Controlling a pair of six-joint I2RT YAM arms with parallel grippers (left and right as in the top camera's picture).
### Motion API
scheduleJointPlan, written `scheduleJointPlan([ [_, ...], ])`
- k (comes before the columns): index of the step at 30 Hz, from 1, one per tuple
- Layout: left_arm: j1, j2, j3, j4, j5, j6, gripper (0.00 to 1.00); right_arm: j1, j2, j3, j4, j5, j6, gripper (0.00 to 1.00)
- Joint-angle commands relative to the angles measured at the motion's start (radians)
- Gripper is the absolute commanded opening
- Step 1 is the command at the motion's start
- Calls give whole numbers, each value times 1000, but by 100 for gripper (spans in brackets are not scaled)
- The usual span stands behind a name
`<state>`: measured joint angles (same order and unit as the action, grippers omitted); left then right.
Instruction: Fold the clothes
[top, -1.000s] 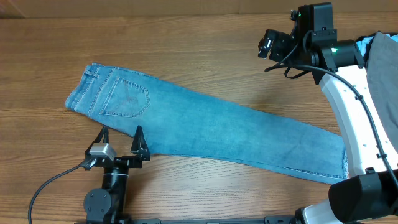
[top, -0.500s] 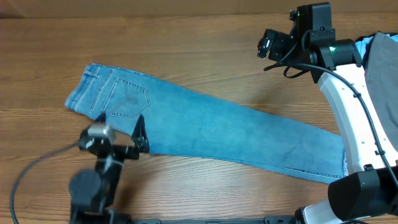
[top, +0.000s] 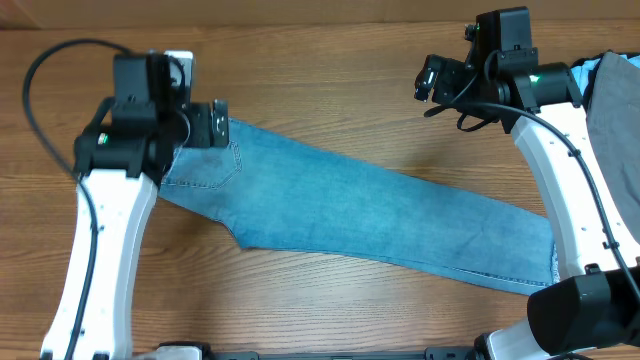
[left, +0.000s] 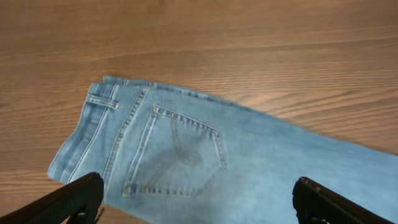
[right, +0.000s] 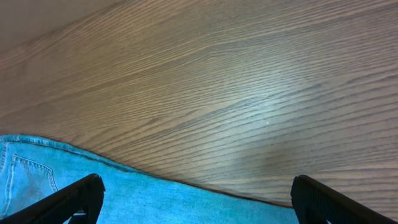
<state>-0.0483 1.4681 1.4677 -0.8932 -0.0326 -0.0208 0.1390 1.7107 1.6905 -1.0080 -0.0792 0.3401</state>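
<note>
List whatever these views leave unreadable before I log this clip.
- Overhead: the left arm covers the waistband end of the jeans.
- Overhead: the grey garment is cut by the right edge; its kind is unclear.
- Left wrist: the left gripper fingertips run off the bottom edge.
- Right wrist: likewise the right gripper; only a strip of the jeans shows.

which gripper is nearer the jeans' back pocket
Left. The left gripper hovers open directly above the back pocket; the right gripper hangs over bare table past the far edge of the jeans.
</note>
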Motion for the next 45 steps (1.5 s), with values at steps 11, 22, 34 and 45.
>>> scheduleJointPlan([
  [11,18,290,37,63,-45,29,37,3,3,-26,-154,-91,96,28],
  [22,108,538,37,32,-78,-204,4,3,3,-295,-203,-91,441,4],
  [34,205,668,37,53,-37,-191,4,3,3,-575,-81,-90,551,4],
  [45,254,707,35,42,-101,-340,4,-1,3,-683,16,-79,551,8],
])
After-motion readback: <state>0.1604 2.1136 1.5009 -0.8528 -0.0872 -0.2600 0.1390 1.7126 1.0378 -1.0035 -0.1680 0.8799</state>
